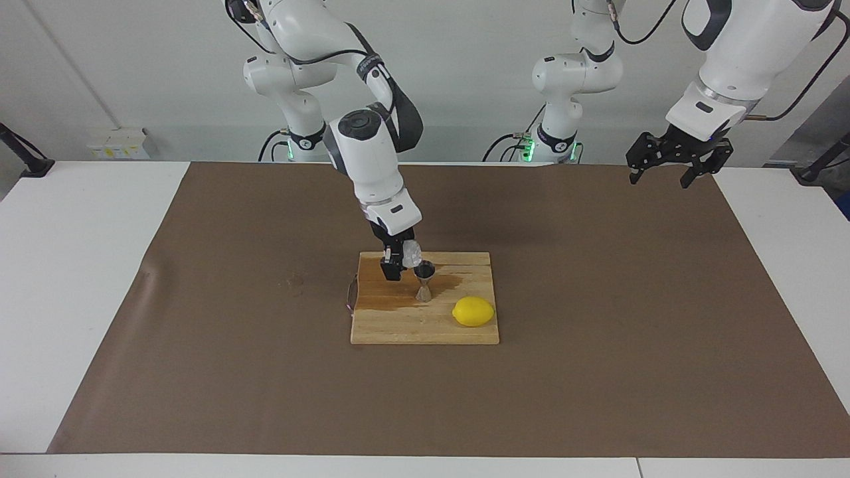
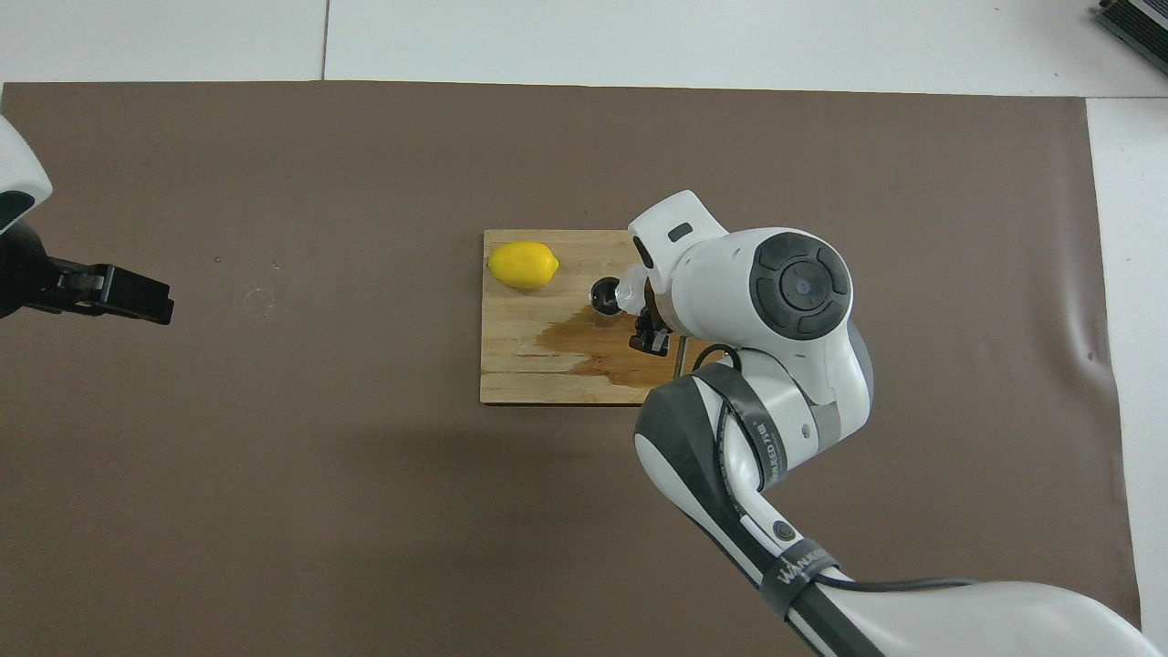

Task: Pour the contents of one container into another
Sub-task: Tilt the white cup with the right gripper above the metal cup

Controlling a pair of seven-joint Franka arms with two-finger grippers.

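A tiny whitish crinkly cup point(image 1: 412, 253) point(image 2: 628, 294) hangs tipped over the mouth of the steel hourglass jigger point(image 1: 424, 281) point(image 2: 603, 297), which stands upright on the wooden board point(image 1: 425, 328). My right gripper point(image 1: 399, 259) point(image 2: 644, 321) is shut on the cup, just above the board beside the jigger. My left gripper point(image 1: 666, 167) point(image 2: 128, 294) waits open, high over the mat at the left arm's end of the table.
A yellow lemon point(image 1: 473, 311) point(image 2: 522, 265) lies on the board, farther from the robots than the jigger. A dark wet stain point(image 2: 593, 345) spreads over the board point(image 2: 511, 365) around the jigger's foot. The board rests on a brown mat point(image 1: 597, 299).
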